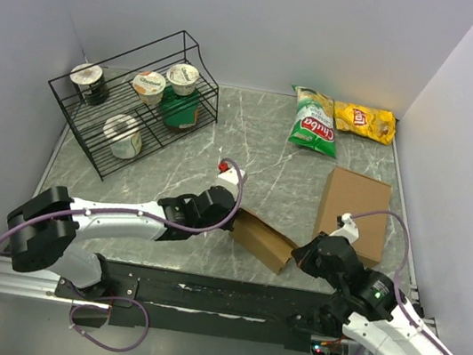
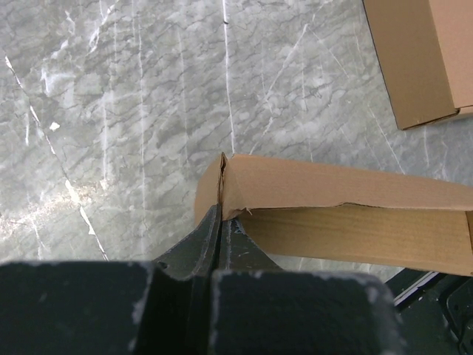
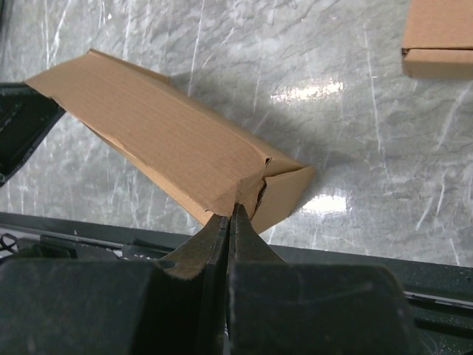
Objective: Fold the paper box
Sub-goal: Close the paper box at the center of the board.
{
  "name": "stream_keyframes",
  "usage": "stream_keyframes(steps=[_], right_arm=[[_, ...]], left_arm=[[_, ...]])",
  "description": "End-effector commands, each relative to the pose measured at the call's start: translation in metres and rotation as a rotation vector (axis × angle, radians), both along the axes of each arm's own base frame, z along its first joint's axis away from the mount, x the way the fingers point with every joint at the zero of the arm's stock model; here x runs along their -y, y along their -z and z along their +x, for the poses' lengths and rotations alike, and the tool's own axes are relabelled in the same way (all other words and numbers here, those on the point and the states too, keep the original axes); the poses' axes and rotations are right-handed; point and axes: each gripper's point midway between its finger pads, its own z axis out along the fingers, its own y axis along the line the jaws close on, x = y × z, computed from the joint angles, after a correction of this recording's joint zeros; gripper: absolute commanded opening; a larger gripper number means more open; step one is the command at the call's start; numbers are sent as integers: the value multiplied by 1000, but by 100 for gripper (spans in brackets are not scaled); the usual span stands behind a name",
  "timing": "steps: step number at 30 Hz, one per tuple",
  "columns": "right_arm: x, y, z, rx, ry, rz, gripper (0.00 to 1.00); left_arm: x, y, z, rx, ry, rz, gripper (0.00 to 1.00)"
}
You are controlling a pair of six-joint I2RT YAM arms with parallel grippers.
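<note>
Paper box (image 1: 262, 240) sits at about 6 o'clock on the table (image 1: 251, 139), close to the near edge, strung between the two arms. The left gripper (image 1: 233, 211) is at its 9 o'clock end and the right gripper (image 1: 301, 255) at its 4 o'clock end. Each is clenched on the cardboard.

In the left wrist view the left gripper (image 2: 220, 214) has its black fingers pressed together on a thin upright corner edge of the paper box (image 2: 332, 200), which runs off toward 3 o'clock. In the right wrist view the right gripper (image 3: 235, 211) pinches a crumpled corner where two panels meet. From there the paper box (image 3: 162, 133) stretches away toward 10 o'clock and casts a shadow on the stone beneath it. Whether any part rests on the table I cannot tell.

It is thin brown kraft card, matte, with fine ribbing along its long faces. It is folded into a long, flattish sleeve with sharp creases. One long side gapes wide open along a ragged, wavy edge, and the end by the right gripper closes in a triangular flap.

The table is grey and glossy, marble-patterned with white veins. At 2 o'clock of the paper box, well apart, lies a flat cardboard slab (image 1: 354, 212), neat-edged and rectangular.
</note>
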Motion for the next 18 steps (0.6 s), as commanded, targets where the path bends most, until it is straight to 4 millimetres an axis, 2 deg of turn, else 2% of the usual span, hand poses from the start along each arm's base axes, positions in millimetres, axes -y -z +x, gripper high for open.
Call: stream_keyframes(steps=[1, 7, 18], right_arm=[[29, 46, -37, -199, -64, -207, 0], [26, 49, -39, -218, -85, -238, 0], [23, 52, -47, -274, -128, -304, 0]], left_arm=[[-64, 57, -3, -83, -82, 255, 1], [-58, 57, -6, -93, -64, 226, 1], [-61, 53, 2, -76, -69, 233, 1]])
